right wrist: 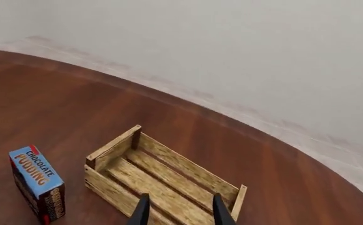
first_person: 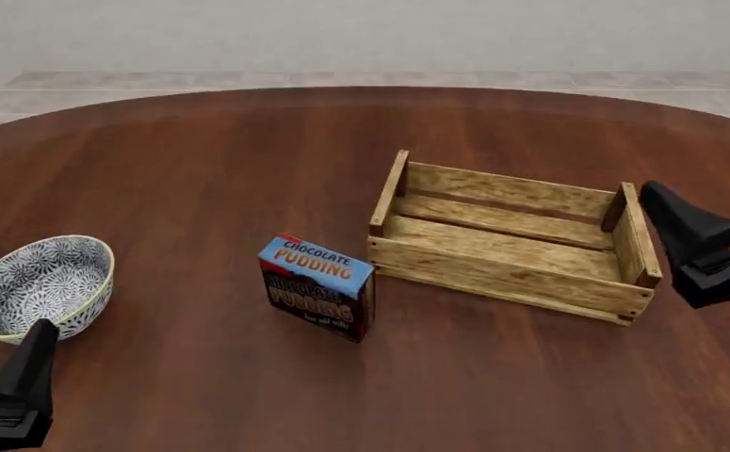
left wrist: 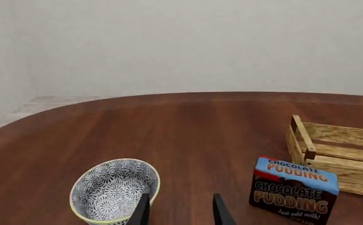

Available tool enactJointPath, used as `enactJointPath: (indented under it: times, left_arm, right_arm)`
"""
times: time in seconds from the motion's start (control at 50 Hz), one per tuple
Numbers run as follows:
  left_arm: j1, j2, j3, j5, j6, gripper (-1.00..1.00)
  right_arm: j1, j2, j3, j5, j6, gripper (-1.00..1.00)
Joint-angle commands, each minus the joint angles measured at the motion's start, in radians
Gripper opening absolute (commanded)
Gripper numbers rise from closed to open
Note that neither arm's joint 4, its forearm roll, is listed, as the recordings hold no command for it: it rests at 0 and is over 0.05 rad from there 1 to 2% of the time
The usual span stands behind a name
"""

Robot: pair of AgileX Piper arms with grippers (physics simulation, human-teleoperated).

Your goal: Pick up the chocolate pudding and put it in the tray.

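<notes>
A round brown wooden table (first_person: 214, 169) is being shown from the front. The chocolate pudding (first_person: 316, 286) is standing upright near the middle of the table, a little toward the near edge. Its blue top with orange letters is facing up, and its dark brown front is facing the near edge. The box is not being touched by anything.

The tray (first_person: 511, 235) is sitting just beside the pudding, toward the right edge of the table. A small gap is being left between the two. Nothing is lying inside the tray. Its four darker corner posts are standing up at the corners.

A blue-and-white patterned bowl (first_person: 38, 285) is resting near the left edge of the table, well apart from the pudding.

The left gripper (first_person: 15, 384) is being held low at the near left corner of the front picture, just beside the bowl. In its own wrist picture the left gripper (left wrist: 180, 211) is seen with its two dark fingers spread apart, and nothing is being held between them.

The right gripper (first_person: 698, 247) is being held up near the right edge, close to the right end of the tray. In its wrist picture the right gripper (right wrist: 180, 210) is also seen with its fingers spread apart, with nothing held, and the tray is lying below them.
</notes>
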Motion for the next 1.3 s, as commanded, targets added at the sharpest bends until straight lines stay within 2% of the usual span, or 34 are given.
enactJointPath:
  times: [0.02, 0.04, 0.08, 0.14, 0.18, 0.2, 0.22, 0.28, 0.36, 0.5, 0.56, 0.76, 0.86, 1.12, 1.14, 1.3]
  left_arm:
    - [0.0, 0.0, 0.0, 0.0, 0.0, 1.0]
    - [0.0, 0.0, 0.0, 0.0, 0.0, 1.0]
    - [0.0, 0.0, 0.0, 0.0, 0.0, 1.0]
    - [0.0, 0.0, 0.0, 0.0, 0.0, 1.0]
    - [0.0, 0.0, 0.0, 0.0, 0.0, 1.0]
    - [0.0, 0.0, 0.0, 0.0, 0.0, 1.0]
    - [0.0, 0.0, 0.0, 0.0, 0.0, 1.0]
    - [0.0, 0.0, 0.0, 0.0, 0.0, 1.0]
    - [0.0, 0.0, 0.0, 0.0, 0.0, 1.0]
    - [0.0, 0.0, 0.0, 0.0, 0.0, 1.0]
    - [0.0, 0.0, 0.0, 0.0, 0.0, 1.0]
    - [0.0, 0.0, 0.0, 0.0, 0.0, 1.0]
    - [0.0, 0.0, 0.0, 0.0, 0.0, 1.0]
    - [0.0, 0.0, 0.0, 0.0, 0.0, 1.0]
    - [0.0, 0.0, 0.0, 0.0, 0.0, 1.0]
    - [0.0, 0.0, 0.0, 0.0, 0.0, 1.0]
  right_arm:
    - [0.066, 0.135, -0.121, 0.002, -0.016, 1.0]
    - [0.073, 0.156, -0.137, 0.01, 0.007, 1.0]
    - [0.085, 0.181, -0.153, 0.007, -0.001, 1.0]
    - [0.106, 0.235, -0.185, 0.012, 0.026, 1.0]
    - [0.139, 0.27, -0.2, -0.002, 0.009, 1.0]
    - [0.119, 0.312, -0.227, 0.002, 0.052, 1.0]
    - [0.153, 0.339, -0.239, 0.007, 0.048, 1.0]
    - [0.148, 0.377, -0.261, 0.0, 0.055, 1.0]
    - [0.188, 0.396, -0.269, -0.022, 0.001, 1.0]
    - [0.233, 0.442, -0.297, -0.033, -0.018, 1.0]
    - [0.259, 0.464, -0.312, -0.039, -0.043, 1.0]
    - [0.313, 0.551, -0.401, -0.01, -0.032, 1.0]
    - [0.359, 0.635, -0.466, 0.022, 0.036, 1.0]
    - [0.384, 0.737, -0.508, 0.012, -0.02, 1.0]
    - [0.39, 0.751, -0.509, 0.008, -0.039, 1.0]
    - [0.392, 0.802, -0.538, 0.008, -0.041, 1.0]
